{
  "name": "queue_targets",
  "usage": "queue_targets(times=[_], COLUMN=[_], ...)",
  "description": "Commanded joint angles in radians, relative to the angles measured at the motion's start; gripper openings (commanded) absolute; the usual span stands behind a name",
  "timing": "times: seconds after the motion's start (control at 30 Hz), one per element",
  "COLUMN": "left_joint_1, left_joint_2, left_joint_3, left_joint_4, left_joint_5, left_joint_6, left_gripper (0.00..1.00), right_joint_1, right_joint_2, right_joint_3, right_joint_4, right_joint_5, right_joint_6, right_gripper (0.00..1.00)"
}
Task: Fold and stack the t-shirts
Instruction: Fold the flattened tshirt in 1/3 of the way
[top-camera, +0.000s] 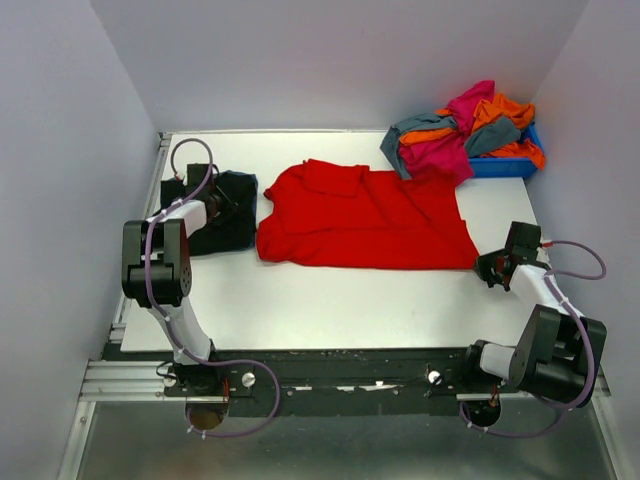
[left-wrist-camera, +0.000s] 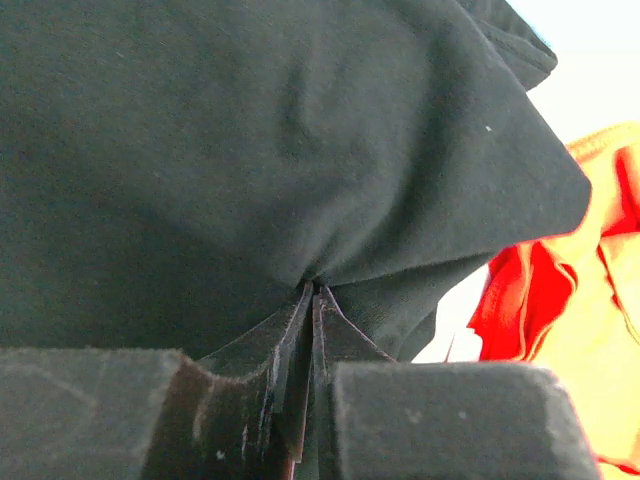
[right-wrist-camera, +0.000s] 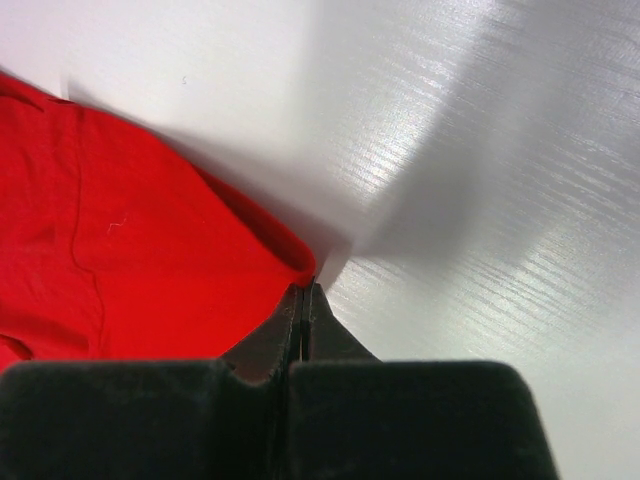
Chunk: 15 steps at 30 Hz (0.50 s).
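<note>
A bright red t-shirt (top-camera: 365, 220) lies spread across the middle of the white table. A black t-shirt (top-camera: 232, 218) lies folded in a rectangle at the left. My left gripper (top-camera: 213, 205) sits on it, and in the left wrist view its jaws (left-wrist-camera: 315, 290) are shut on a puckered fold of the black cloth (left-wrist-camera: 250, 150). My right gripper (top-camera: 492, 265) is at the red shirt's near right corner. In the right wrist view its tips (right-wrist-camera: 305, 288) are shut on the rolled edge of that corner (right-wrist-camera: 150, 260).
A blue plastic bin (top-camera: 505, 165) at the back right holds a heap of magenta, orange and grey-teal t-shirts (top-camera: 460, 130) that spills over its left rim. Grey walls close in the table on both sides and at the back.
</note>
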Motion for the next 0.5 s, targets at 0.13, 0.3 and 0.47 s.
queue_targets(times=[0.13, 0.3, 0.47], left_joint_1=[0.124, 0.148, 0.13], left_joint_2=[0.049, -0.008, -0.074], left_joint_3=[0.011, 0.017, 0.0], left_joint_4=[-0.023, -0.044, -0.025], left_joint_5=[0.02, -0.015, -0.015], left_joint_6=[0.06, 0.076, 0.073], left_gripper=[0.18, 0.18, 0.27], right_joint_1=[-0.006, -0.006, -0.006], right_joint_2=[-0.011, -0.025, -0.032], right_joint_3=[-0.018, -0.019, -0.021], right_joint_4=[0.0, -0.004, -0.006], right_joint_5=[0.021, 0.024, 0.018], right_joint_6=[0.003, -0.002, -0.008], right_gripper=[0.01, 0.01, 0.01])
